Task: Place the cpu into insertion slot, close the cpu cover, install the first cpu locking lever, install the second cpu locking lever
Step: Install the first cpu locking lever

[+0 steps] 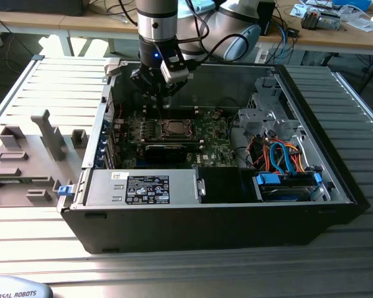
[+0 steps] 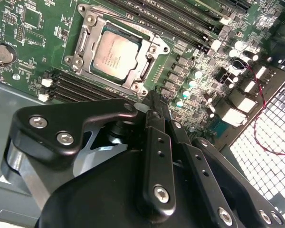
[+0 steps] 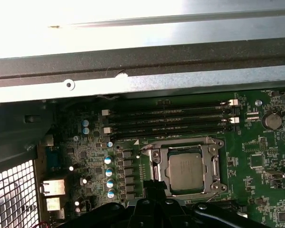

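My gripper (image 2: 154, 102) looks pressed together, empty, just beside the cpu cover (image 2: 88, 29) closed over the cpu (image 2: 115, 50).

Printed label (image 1: 147, 189) on silver metal box (image 1: 183, 186), wording illegible

Arm w/ gripper (image 1: 156, 99) inside open PC case (image 1: 236, 217), approx over the cpu (image 1: 173, 128) on green board.

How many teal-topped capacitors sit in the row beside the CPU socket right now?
4 capacitors, in one line beside the cpu in the first wrist view, toward the rear ports. The end effector may hide more.
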Robot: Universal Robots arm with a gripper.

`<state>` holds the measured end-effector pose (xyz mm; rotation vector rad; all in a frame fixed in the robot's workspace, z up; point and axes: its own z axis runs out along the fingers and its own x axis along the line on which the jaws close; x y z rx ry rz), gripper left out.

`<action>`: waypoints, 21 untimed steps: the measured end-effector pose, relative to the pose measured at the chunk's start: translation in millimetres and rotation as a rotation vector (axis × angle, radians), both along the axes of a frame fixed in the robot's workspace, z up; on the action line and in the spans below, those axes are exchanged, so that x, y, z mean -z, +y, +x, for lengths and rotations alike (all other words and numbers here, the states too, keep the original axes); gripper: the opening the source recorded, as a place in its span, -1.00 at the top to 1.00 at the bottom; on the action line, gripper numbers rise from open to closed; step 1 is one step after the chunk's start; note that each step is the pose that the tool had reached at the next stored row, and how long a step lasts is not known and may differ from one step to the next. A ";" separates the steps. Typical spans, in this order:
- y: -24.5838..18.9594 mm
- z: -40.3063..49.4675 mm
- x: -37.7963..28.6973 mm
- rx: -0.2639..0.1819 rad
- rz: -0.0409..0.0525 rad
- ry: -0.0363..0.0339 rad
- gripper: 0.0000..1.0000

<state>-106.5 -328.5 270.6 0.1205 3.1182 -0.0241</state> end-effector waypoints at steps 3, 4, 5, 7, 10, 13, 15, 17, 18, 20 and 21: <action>0.0 -0.7 0.1 0.000 0.0000 0.0000 0.79; 0.0 -0.8 0.2 0.000 0.0000 0.0000 0.79; 0.0 -1.0 0.2 0.000 0.0000 0.0000 0.79; 0.0 -1.3 0.3 0.000 0.0000 0.0000 0.79; 0.0 -1.8 0.4 0.000 -0.0001 0.0000 0.79; 0.0 -2.3 0.6 0.000 -0.0001 0.0000 0.79; 0.0 -3.0 0.8 0.000 0.0001 0.0000 0.79; 0.0 -4.2 0.9 0.000 -0.0001 0.0001 0.79; 0.0 -4.9 0.9 0.000 -0.0001 0.0001 0.79; 0.0 -6.6 1.1 0.000 0.0000 0.0000 0.79; 0.0 -7.4 1.2 0.000 0.0000 0.0000 0.79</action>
